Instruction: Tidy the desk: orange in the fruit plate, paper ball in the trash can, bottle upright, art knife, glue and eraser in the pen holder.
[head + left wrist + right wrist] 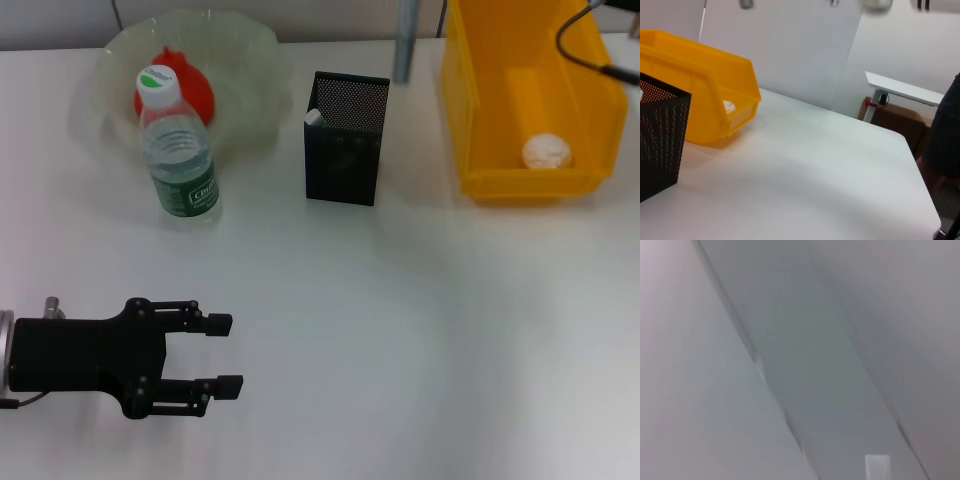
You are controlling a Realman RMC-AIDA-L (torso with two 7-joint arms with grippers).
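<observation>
The orange (190, 88) lies in the pale-green fruit plate (250, 60) at the back left. The bottle (178, 150) stands upright in front of the plate. The black mesh pen holder (345, 140) stands mid-desk with a white tip showing at its rim; it also shows in the left wrist view (660, 140). The paper ball (546, 152) lies in the yellow trash can (480, 100), which also shows in the left wrist view (705, 85). My left gripper (230, 353) is open and empty, low over the white desk (420, 330) at front left. The right gripper, eraser, art knife and glue are out of view.
A grey thing hangs in the air near the pen holder. A black cable (585, 50) hangs over the trash can's far corner. The left wrist view shows the desk's far edge (920, 165) and another table (905, 90) beyond it.
</observation>
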